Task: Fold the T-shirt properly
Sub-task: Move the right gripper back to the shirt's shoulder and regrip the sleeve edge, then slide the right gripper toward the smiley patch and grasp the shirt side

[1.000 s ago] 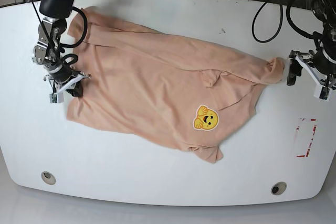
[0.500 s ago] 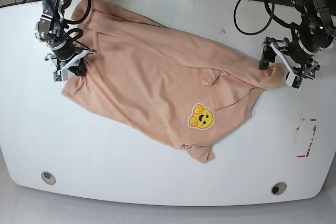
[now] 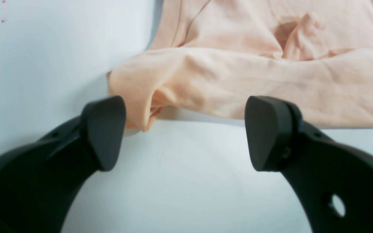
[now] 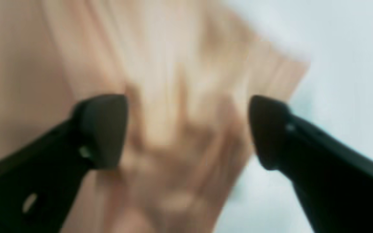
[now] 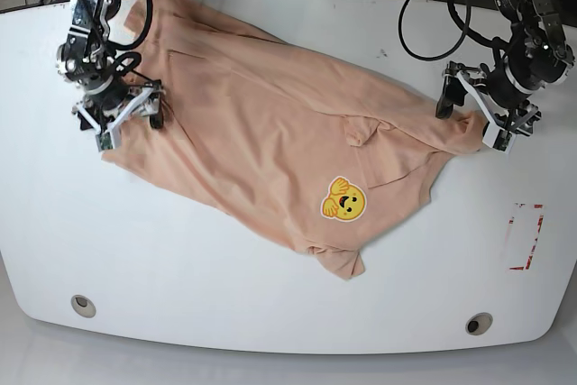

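With both the left pincer (image 5: pixel 472 120) and the right pincer (image 5: pixel 130 127) spread wide over the ends of the pink T-shirt (image 5: pixel 261 132) on the table (image 5: pixel 216 290), it looks best to pinch only loose edges and pull gently so the shirt lies flat.

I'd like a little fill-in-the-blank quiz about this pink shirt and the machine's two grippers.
The T-shirt has a ____ emoji print on it.
The left gripper stands ____, with its fingers apart.
The right gripper is over the T-shirt, and its fingers are ____ too.
The tabletop under the T-shirt is ____ in colour.

Missing words, in order: yellow; open; apart; white.
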